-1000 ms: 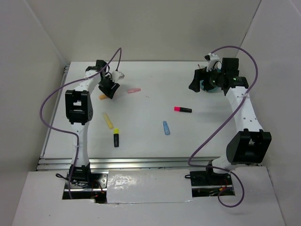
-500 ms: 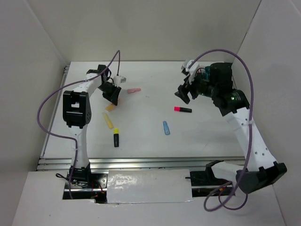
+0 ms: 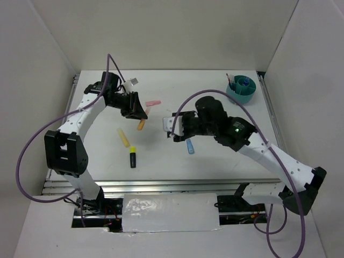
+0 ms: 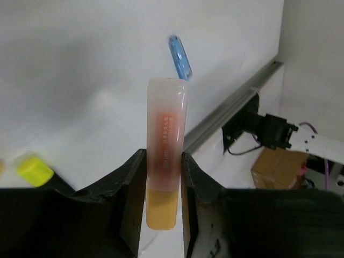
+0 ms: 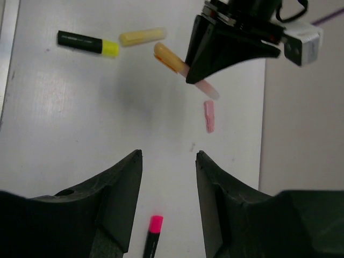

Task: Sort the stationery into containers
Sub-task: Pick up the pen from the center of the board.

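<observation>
My left gripper [image 3: 137, 111] is shut on an orange marker [image 3: 141, 125] and holds it above the table; in the left wrist view the marker [image 4: 165, 145] stands pinched between both jaws. My right gripper [image 5: 168, 155] is open over the table's middle, and the pink-black marker [image 5: 152, 235] lies below, between its jaws, untouched. In the top view the right gripper [image 3: 178, 130] hides that marker. A blue pen [image 3: 190, 145], a yellow marker [image 3: 123, 137], a black-yellow highlighter [image 3: 132, 157] and a pink eraser [image 3: 153, 102] lie loose. The teal container [image 3: 244, 89] stands at the back right.
White walls close in the table on the left, back and right. A metal rail [image 3: 156, 186] runs along the near edge. Purple cables loop from both arms. The container holds a few upright pens.
My right arm swung from the container to the table's middle, over the pink-black marker, its jaws narrowing. My left gripper closed on the orange marker, lifted it and moved right.
</observation>
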Robot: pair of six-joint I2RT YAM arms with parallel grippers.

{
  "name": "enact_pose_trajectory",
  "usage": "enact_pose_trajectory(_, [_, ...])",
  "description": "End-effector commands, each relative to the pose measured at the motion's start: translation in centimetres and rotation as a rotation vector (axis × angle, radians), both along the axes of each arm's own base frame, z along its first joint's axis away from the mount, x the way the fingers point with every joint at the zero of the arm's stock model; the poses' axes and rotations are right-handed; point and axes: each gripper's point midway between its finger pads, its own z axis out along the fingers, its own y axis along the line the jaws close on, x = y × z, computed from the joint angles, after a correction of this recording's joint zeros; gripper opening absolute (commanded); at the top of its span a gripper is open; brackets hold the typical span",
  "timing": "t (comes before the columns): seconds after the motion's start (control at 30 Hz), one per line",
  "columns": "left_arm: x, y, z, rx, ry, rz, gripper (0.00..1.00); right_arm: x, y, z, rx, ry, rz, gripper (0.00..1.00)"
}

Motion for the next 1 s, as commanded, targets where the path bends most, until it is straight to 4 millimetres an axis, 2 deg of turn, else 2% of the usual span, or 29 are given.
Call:
enact_pose_trajectory(0.0, [-3.1, -2.0, 0.2, -0.099, 0.125, -0.008, 0.00, -0.3, 3.5, -1.1, -0.096, -0.118, 0.129, 0.51])
enact_pose_trajectory(0.13, [-6.1, -3.3, 0.6, -0.136, 0.118, -0.068, 0.00, -1.9, 7.1, -3.7, -0.195, -0.177, 0.281, 0.50])
enact_pose_trajectory(0.23, [-7.3, -4.0, 0.9, -0.144, 0.117, -0.092, 0.00, -3.2, 9.1, -5.7, -0.259, -0.217, 0.377, 0.50])
enact_pose_trajectory(0.37, [-8.0, -4.5, 1.2, -0.158, 0.111, -0.102, 0.00, -2.5, 10.5, -8.4, -0.328, -0.254, 0.414, 0.51])
enact_pose_trajectory(0.57, [-9.0, -5.1, 1.1, -0.194, 0.140, -0.123, 0.00, -1.6, 12.2, -9.9, -0.353, -0.282, 0.426, 0.52])
enact_pose_trajectory(0.73, [-8.9, -5.2, 1.3, -0.202, 0.141, -0.132, 0.00, -0.5, 12.5, -10.6, -0.377, -0.284, 0.411, 0.50])
enact_pose_trajectory(0.8, [-9.0, -5.2, 1.2, -0.203, 0.142, -0.134, 0.00, -0.4, 12.3, -10.8, -0.383, -0.278, 0.411, 0.43])
enact_pose_trajectory(0.87, [-9.0, -5.3, 1.2, -0.203, 0.136, -0.135, 0.00, -0.5, 12.1, -10.7, -0.377, -0.280, 0.408, 0.26])
enact_pose_trajectory(0.93, [-8.8, -5.2, 1.1, -0.196, 0.126, -0.129, 0.17, -0.7, 11.9, -10.2, -0.358, -0.290, 0.399, 0.05])
enact_pose_trajectory(0.97, [-8.7, -5.1, 1.2, -0.193, 0.114, -0.125, 0.25, -0.7, 11.8, -9.7, -0.340, -0.296, 0.389, 0.02])
